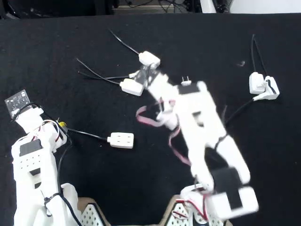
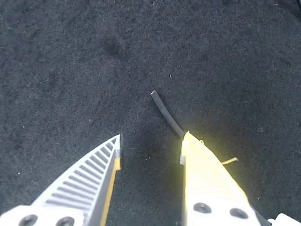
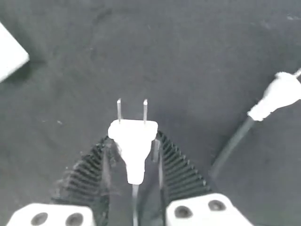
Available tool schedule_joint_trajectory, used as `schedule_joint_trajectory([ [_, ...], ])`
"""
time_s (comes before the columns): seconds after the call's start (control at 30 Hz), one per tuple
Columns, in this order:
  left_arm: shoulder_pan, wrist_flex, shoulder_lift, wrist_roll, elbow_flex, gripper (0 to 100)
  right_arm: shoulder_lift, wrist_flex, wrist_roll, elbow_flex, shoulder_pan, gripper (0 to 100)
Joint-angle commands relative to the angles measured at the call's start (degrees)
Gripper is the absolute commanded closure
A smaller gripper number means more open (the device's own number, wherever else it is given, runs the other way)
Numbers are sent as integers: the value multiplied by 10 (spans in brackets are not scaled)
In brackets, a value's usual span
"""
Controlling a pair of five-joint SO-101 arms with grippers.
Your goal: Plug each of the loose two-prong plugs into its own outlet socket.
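My right gripper (image 3: pixel 133 140) is shut on a white two-prong plug (image 3: pixel 132 136), whose prongs point away over the black cloth. In the high view this gripper (image 1: pixel 143 75) sits at the table's middle. Another white plug (image 3: pixel 281 93) on a dark cord lies off to one side. A white outlet socket (image 1: pixel 121 140) on a black cord lies left of centre. My left gripper (image 2: pixel 152 136) is open above bare cloth, at the table's left (image 1: pixel 18 101), with a black cord end (image 2: pixel 163 110) just beyond its fingertips.
Two white pieces (image 1: pixel 262 85) with black cords lie together at the far right. A small plug (image 1: pixel 186 82) with upright prongs shows beside the right arm. A white corner (image 3: pixel 10 56) enters the right wrist view's edge. Black cloth (image 1: pixel 70 37) covers the table.
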Motion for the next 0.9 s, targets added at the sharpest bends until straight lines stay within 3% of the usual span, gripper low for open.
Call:
schedule_joint_trajectory([
  [0.0,5,-12,-6,2,-1,786,-51,-41,-22,75,-42,987],
  [0.1,5,-12,-6,2,-1,786,-43,-40,-26,82,-52,970],
  [0.33,5,-12,-6,2,-1,786,-31,-40,-22,73,-52,722],
  [0.6,4,-12,-6,2,-1,786,-28,-40,-22,77,-16,795],
  [0.87,5,-12,-6,2,-1,786,-32,-39,-26,106,2,801],
])
